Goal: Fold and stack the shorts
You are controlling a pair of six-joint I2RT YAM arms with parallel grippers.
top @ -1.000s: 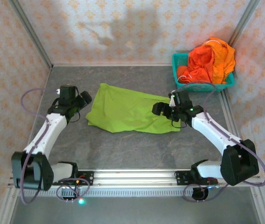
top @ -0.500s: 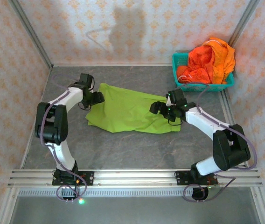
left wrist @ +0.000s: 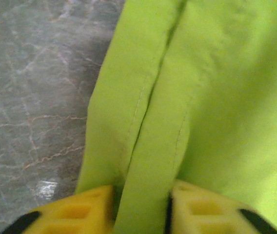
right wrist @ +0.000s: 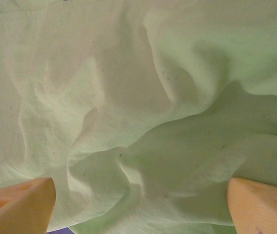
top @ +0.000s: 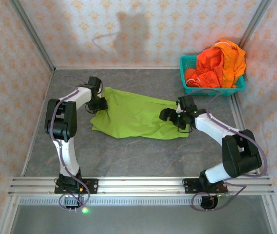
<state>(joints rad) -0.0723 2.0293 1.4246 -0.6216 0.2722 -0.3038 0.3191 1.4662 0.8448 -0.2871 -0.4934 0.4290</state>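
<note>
Lying flat across the middle of the table, the green shorts are spread out, which I judge is so that they can be folded. The orange shorts sit heaped in the basket at the far right corner, well apart from both arms, not yet folded.

The two arms reach in from opposite ends of the green shorts, probably so each end gets its own hold and the cloth can be lifted evenly.

The left pincer is at the far left edge of the green shorts. In the left wrist view its yellow fingers stand close together with a hemmed fold of the cloth running up between them. It seems to be pinching that fold, though the pads' contact sits at the very bottom of the view and is hard to confirm. Bare table shows just to the left of the hem, so the hold is right at the cloth's border.

The right pincer is at the right end of the green shorts. Its fingers are spread wide with rumpled cloth between and beyond them, gripping nothing. My reading is that the grasping step is half done: one end taken, the other not yet.
</note>
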